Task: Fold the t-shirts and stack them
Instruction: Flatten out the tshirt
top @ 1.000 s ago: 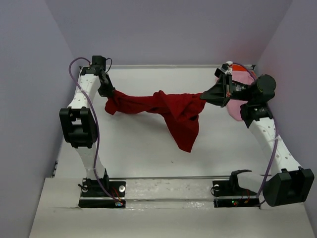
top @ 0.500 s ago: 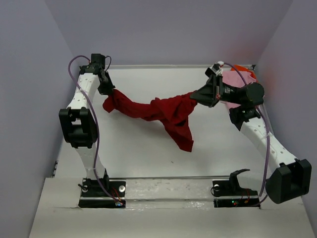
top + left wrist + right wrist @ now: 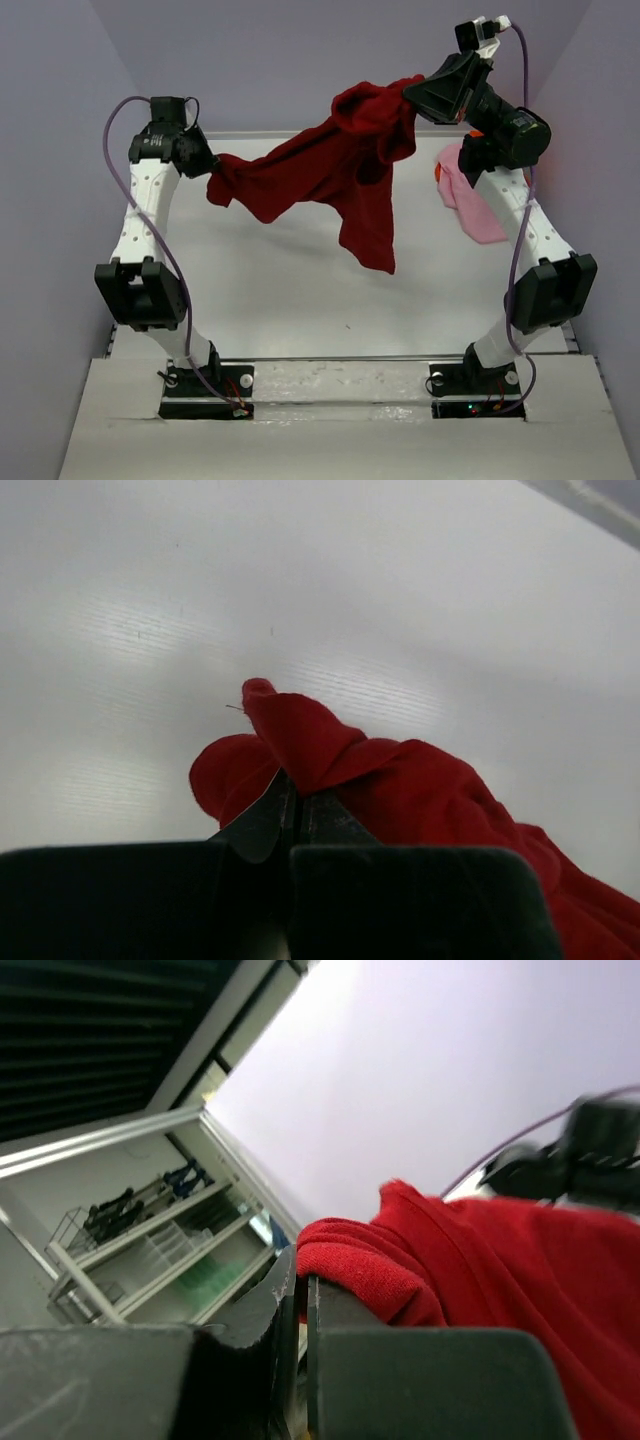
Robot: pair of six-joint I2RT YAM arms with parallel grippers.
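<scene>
The dark red t-shirt (image 3: 340, 165) hangs stretched in the air between both arms, its loose lower part dangling above the table. My left gripper (image 3: 208, 163) is shut on its left end, seen bunched over the fingertips (image 3: 296, 802) in the left wrist view. My right gripper (image 3: 412, 92) is raised high at the back right, shut on the other end of the dark red t-shirt (image 3: 480, 1270). A light pink t-shirt (image 3: 470, 205) lies on the table at the far right, partly behind the right arm. A bit of bright orange t-shirt (image 3: 440, 170) shows beside it.
The white table (image 3: 280, 290) is walled by pale purple panels on three sides. The arm bases (image 3: 205, 385) stand at the near edge. In the right wrist view, shelving (image 3: 150, 1240) outside the enclosure shows beyond the wall.
Both arms have lifted the dark red t-shirt off the table. The right gripper rose sharply toward the back, and the left one moved up and outward, uncovering the pink shirt.
</scene>
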